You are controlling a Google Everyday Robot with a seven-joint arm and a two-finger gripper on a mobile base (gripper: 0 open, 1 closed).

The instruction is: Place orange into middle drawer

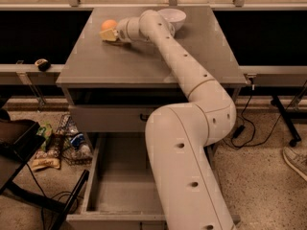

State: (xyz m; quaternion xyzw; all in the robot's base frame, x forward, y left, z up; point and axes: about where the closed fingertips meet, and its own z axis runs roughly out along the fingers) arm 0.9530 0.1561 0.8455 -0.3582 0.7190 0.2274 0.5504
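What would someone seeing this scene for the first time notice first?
The big white arm fills the foreground and stretches across the grey cabinet top. Its gripper sits at the far left of that top, right against the orange, with a white bowl just behind the arm. Below, the middle drawer stands pulled open.

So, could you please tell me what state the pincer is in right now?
Pincer: at the small round orange fruit on the grey cabinet top; open or closed cannot be told.
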